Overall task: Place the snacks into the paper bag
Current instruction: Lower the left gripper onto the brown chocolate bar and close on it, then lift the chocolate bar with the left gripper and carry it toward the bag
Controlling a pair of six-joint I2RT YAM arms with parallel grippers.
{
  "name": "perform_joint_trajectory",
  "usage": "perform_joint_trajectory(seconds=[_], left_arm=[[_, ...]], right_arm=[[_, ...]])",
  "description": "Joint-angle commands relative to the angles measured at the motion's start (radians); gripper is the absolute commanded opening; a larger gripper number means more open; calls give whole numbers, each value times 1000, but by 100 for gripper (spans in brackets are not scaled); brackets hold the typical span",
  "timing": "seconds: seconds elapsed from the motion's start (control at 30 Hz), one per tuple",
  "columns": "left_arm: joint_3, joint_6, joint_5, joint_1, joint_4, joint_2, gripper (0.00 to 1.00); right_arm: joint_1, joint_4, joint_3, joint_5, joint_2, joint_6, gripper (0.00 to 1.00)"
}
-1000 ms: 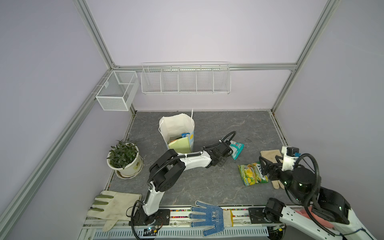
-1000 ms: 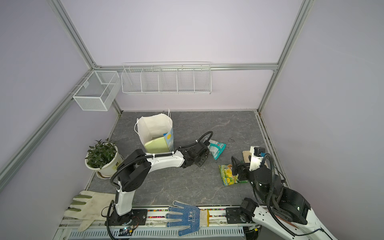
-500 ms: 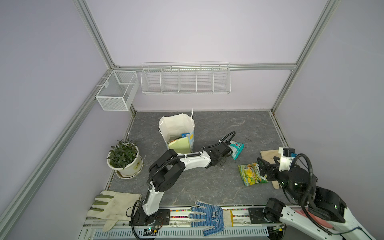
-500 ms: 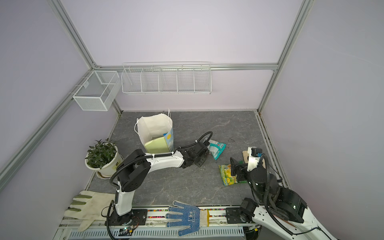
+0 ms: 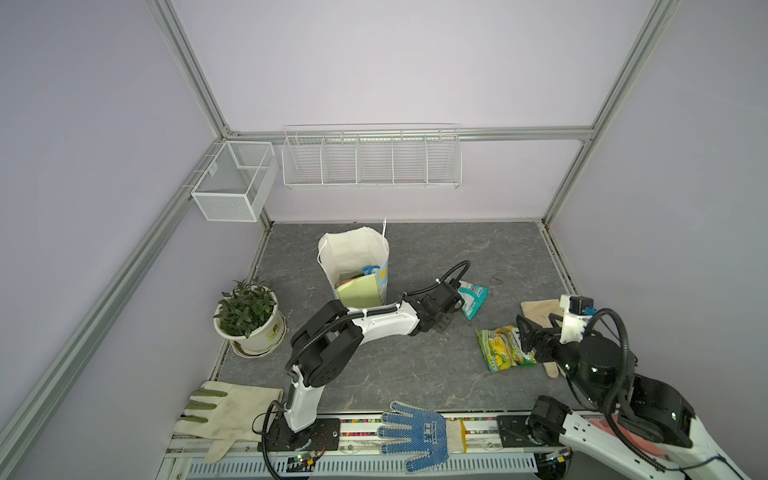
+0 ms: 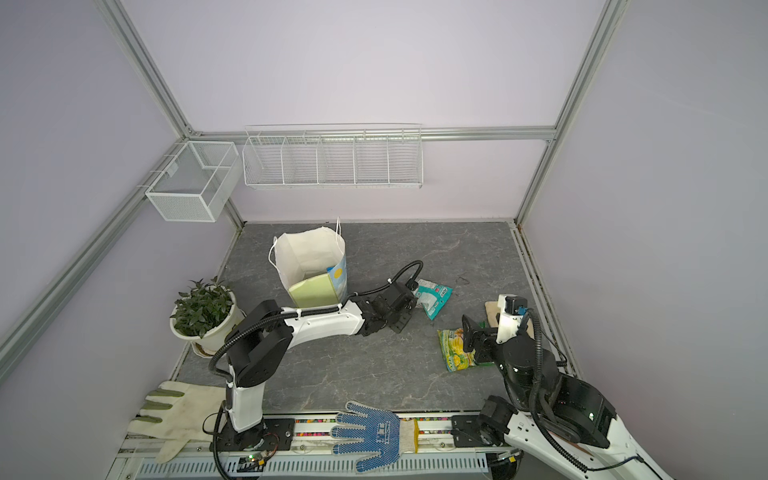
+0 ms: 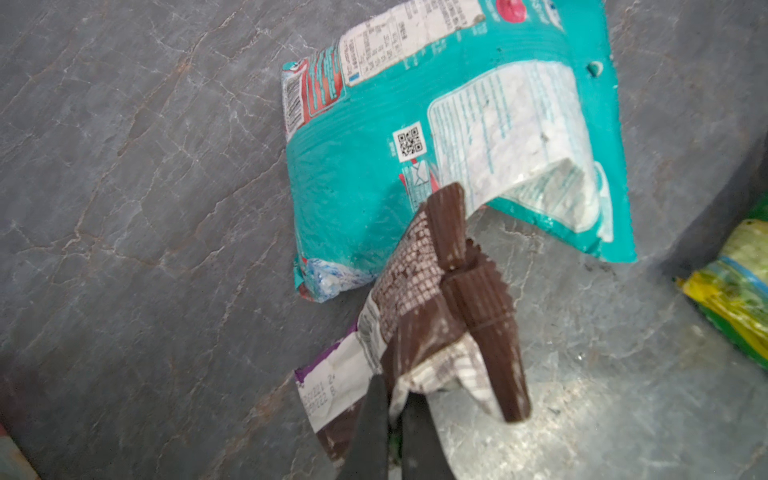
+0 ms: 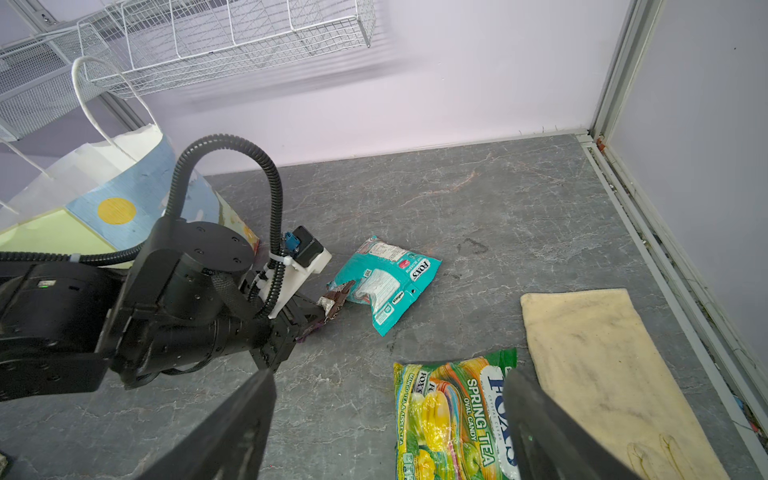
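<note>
While the left gripper (image 7: 395,415) is pressed together on one end of the dark brown bar (image 7: 419,291), the other end of the bar lies across the edge of the teal packet (image 7: 374,166) in the left wrist view; whether the two touch, I cannot tell. In the right wrist view the same gripper (image 8: 311,313) holds the bar (image 8: 334,300) low over the desk (image 5: 415,374), near its middle; if the bar rests on the surface or is a little lifted is not clear. The teal packet (image 5: 471,296) lies flat with its label side up, just beside the gripper on the side toward the right edge of the desk.

The right gripper (image 8: 390,378) has its jaws wide apart and holds nothing; it is above the yellow-green packet (image 8: 449,415), with one finger in front of the packet and the other over bare desk. This packet (image 5: 503,347) lies flat near the right edge, just beside a cream glove (image 5: 540,307).

The paper bag (image 5: 353,253) stands upright and open toward the back left of the desk; some packets (image 5: 365,272) are visible inside it. A potted plant (image 5: 247,316) stands at the left edge; a blue dotted glove (image 5: 415,430) lies on the front edge.
</note>
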Motion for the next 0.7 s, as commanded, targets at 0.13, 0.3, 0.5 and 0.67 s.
perform_joint_trajectory(seconds=[0.13,0.3,0.5,0.67], left_arm=[[-15,-9,15,3,4,-56,3],[-17,-9,18,3,4,-77,3],[-20,-8,17,3,2,-100,2],[-24,-8,18,3,2,-120,1]], right_arm=[[-3,-7,-13,22,-16,20,88],[-3,-9,-16,23,-16,24,88],[-2,-9,-21,25,-16,27,88],[-4,-7,-23,26,-16,30,88]])
